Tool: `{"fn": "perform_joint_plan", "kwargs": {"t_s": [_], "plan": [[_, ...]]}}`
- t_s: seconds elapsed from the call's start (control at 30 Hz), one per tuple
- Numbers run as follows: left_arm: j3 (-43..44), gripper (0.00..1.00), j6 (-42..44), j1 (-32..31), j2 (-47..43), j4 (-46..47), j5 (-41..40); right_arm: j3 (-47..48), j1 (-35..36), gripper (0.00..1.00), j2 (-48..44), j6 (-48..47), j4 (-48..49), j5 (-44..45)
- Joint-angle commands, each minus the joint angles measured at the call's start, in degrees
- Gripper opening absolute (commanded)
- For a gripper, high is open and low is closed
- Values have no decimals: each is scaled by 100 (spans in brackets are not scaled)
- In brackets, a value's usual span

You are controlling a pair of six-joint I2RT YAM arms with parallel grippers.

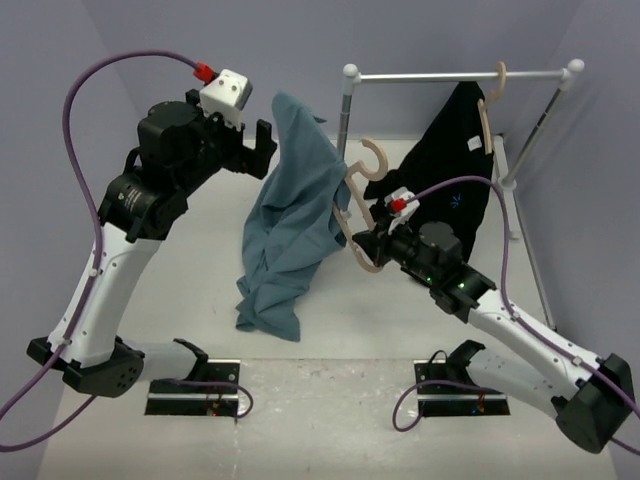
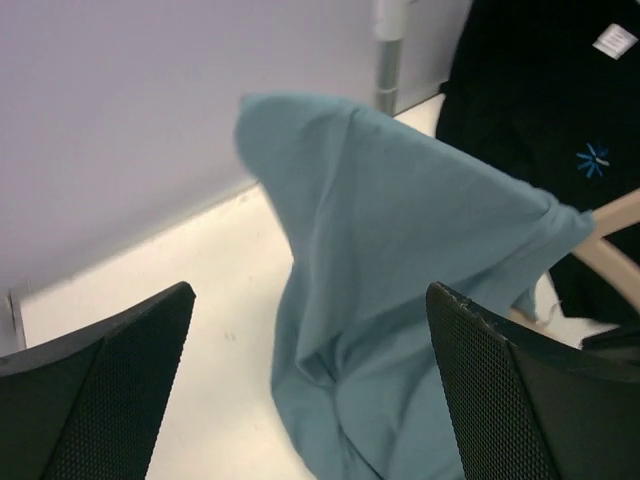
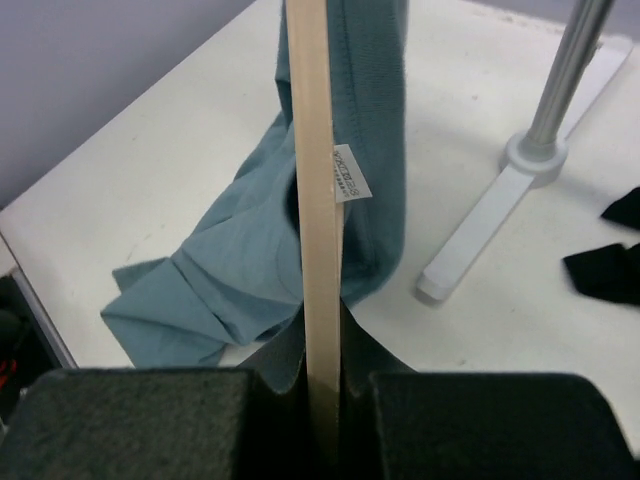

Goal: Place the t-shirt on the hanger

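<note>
The blue-grey t-shirt (image 1: 290,210) hangs over one arm of the beige hanger (image 1: 357,205), peaked at the top, its lower end bunched on the table. My right gripper (image 1: 372,243) is shut on the hanger's other arm and holds it tilted upright; the right wrist view shows the hanger (image 3: 318,200) clamped between the pads, with the t-shirt (image 3: 235,270) behind it. My left gripper (image 1: 265,150) is open and empty just left of the shirt's peak. In the left wrist view its fingers (image 2: 520,400) stand wide apart, with the t-shirt (image 2: 400,260) beyond them.
A white clothes rack (image 1: 450,76) stands at the back right with a black garment (image 1: 455,180) on a twin hanger (image 1: 490,100). Its post (image 1: 347,110) is just behind the shirt. The rack's foot (image 3: 500,200) lies right of the held hanger.
</note>
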Motion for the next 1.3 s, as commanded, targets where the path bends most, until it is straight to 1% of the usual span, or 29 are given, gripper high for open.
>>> {"fn": "perform_joint_plan", "kwargs": {"t_s": [0.0, 0.03, 0.07, 0.1, 0.17, 0.2, 0.3, 0.37, 0.43, 0.53, 0.63, 0.77, 0.83, 0.9, 1.0, 1.13, 1.17, 1.23, 1.27], "plan": [[-462, 100, 2126, -20, -154, 1442, 1857, 179, -701, 0, -777, -1184, -146, -1261], [-683, 100, 2889, -20, -249, 1644, 2508, 222, -934, 0, -893, -1401, -350, -1724], [-1002, 100, 3381, -20, -405, 1885, 2728, 216, -1124, 0, -1010, -1623, -488, -1884], [-1347, 100, 3619, -25, -587, 2247, 3011, 193, -1226, 0, -1088, -1727, -560, -2099], [-1655, 100, 3915, -25, -750, 2655, 3379, 153, -1404, 0, -1241, -1897, -709, -2309], [-1800, 100, 4018, -20, -835, 2927, 3544, 148, -1484, 0, -1295, -2032, -854, -2498], [-1728, 100, 4109, -20, -859, 2985, 4063, 265, -1578, 0, -1219, -2484, -1404, -2699], [-1771, 100, 4123, -34, -921, 3018, 4476, 310, -1634, 0, -1151, -2517, -1461, -2799], [-1872, 100, 4168, -46, -993, 3077, 4653, 355, -1640, 0, -1134, -2601, -1518, -2911], [-2062, 100, 4285, -47, -1071, 3070, 4752, 546, -1640, 0, -1014, -2820, -1920, -2967], [-2045, 99, 4357, -47, -1004, 2691, 4984, 814, -1640, 0, -910, -3022, -2237, -3166], [-1635, 92, 4705, -47, -522, 1417, 5237, 1004, -1640, 0, -980, -3191, -2447, -3270], [-1554, 92, 4723, -47, -371, 1105, 5314, 1141, -1640, 0, -896, -3403, -2802, -3280], [-1361, 85, 4796, -55, -141, 586, 5491, 1307, -1640, 0, -850, -3503, -3000, -3222], [-1138, 72, 4906, -84, 147, 180, 5681, 1394, -1640, 0, -868, -3656, -3193, -3225], [-714, 64, 5222, -178, 486, -528, 5777, 1424, -1634, 0, -927, -3715, -3217, -3157], [-638, 62, 5284, -212, 552, -564, 5777, 1448, -1640, 0, -923, -3745, -3256, -3132], [-583, 51, 5339, -259, 607, -686, 5757, 1489, -1640, 0, -902, -3773, -3317, -3104], [-585, 40, 5328, -265, 616, -681, 5753, 1492, -1640, 0, -897, -3780, -3323, -3108]]}}
